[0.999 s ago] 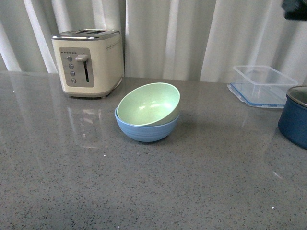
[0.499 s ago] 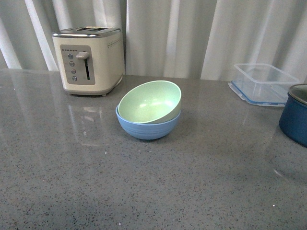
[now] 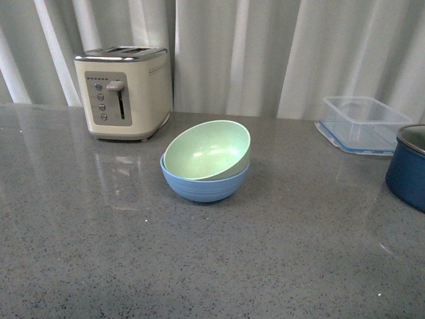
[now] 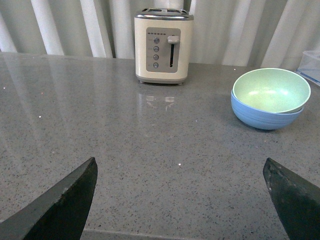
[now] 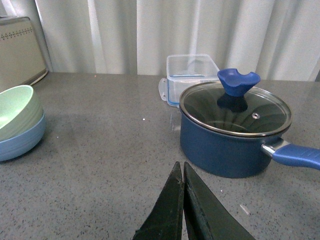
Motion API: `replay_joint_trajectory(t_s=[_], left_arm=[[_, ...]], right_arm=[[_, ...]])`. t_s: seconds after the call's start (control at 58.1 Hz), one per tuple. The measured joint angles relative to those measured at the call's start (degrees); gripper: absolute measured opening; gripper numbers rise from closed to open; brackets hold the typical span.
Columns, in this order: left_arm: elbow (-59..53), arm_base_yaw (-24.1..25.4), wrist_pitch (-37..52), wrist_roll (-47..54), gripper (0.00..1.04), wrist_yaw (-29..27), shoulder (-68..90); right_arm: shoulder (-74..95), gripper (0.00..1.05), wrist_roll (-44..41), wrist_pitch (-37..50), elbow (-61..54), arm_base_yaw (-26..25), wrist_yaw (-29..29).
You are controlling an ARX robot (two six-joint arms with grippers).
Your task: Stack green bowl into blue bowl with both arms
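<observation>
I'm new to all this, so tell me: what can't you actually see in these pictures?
- Blue bowl: its inside, every view; the green bowl sits tilted in it.
- Navy pot: cut by the front view's edge.
- Toaster: cropped in the right wrist view.
- Both arms: absent from the front view.
- Toaster button markings: too small.

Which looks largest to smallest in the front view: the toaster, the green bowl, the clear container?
1. Toaster: largest.
2. Green bowl, resting tilted in the blue bowl.
3. Clear container: about as wide as the green bowl but flatter; it sits farther back, so the last two are unsure.
</observation>
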Motion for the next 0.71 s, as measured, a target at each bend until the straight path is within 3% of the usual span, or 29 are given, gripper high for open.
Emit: replay_joint_trajectory(t_s=[0.379, 0.706], left_arm=[[0.00, 0.00, -0.02, 0.00, 0.98, 0.00, 0.00], [0.00, 0.00, 0.00, 0.00, 0.98, 0.00, 0.00]], right_arm=[[-10.84, 0.01, -0.02, -4.83, -5.31, 0.00, -0.15], [-21.11, 0.01, -0.02, -14.75, -5.49, 0.00, -0.15]])
